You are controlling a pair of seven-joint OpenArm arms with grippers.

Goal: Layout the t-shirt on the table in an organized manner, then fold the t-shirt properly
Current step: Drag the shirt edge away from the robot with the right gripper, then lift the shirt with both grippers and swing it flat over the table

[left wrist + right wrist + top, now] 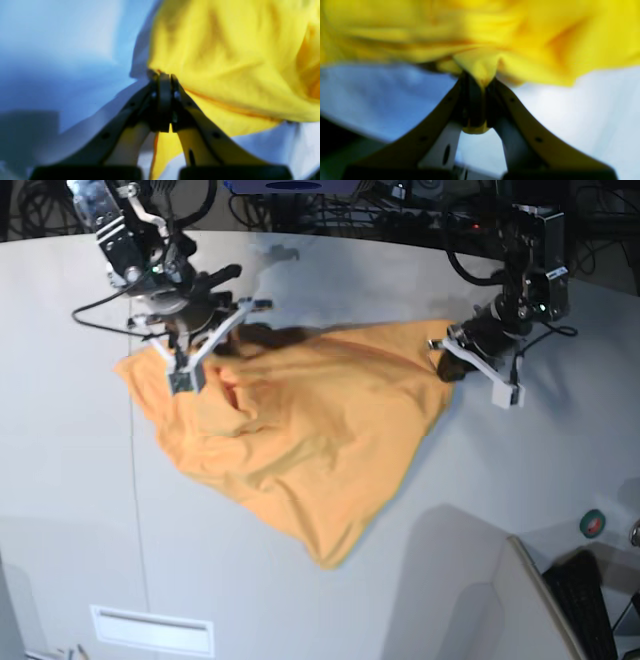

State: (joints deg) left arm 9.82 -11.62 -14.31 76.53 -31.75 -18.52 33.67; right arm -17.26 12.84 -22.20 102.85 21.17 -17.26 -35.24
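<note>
The orange-yellow t-shirt lies rumpled on the table, stretched between the two arms, with one corner trailing toward the front. At the shirt's left end in the base view, my right gripper is shut on a pinch of fabric. The right wrist view shows that fold of t-shirt squeezed between the closed right gripper. At the shirt's right corner my left gripper is shut on the cloth. In the left wrist view the left gripper clamps the hem of the t-shirt. No drawing or neck tag shows.
A thin dark seam runs down the table's left part. A white rectangular label sits near the front edge. At the right edge lie a green tape roll and a dark keyboard. Cables crowd the back.
</note>
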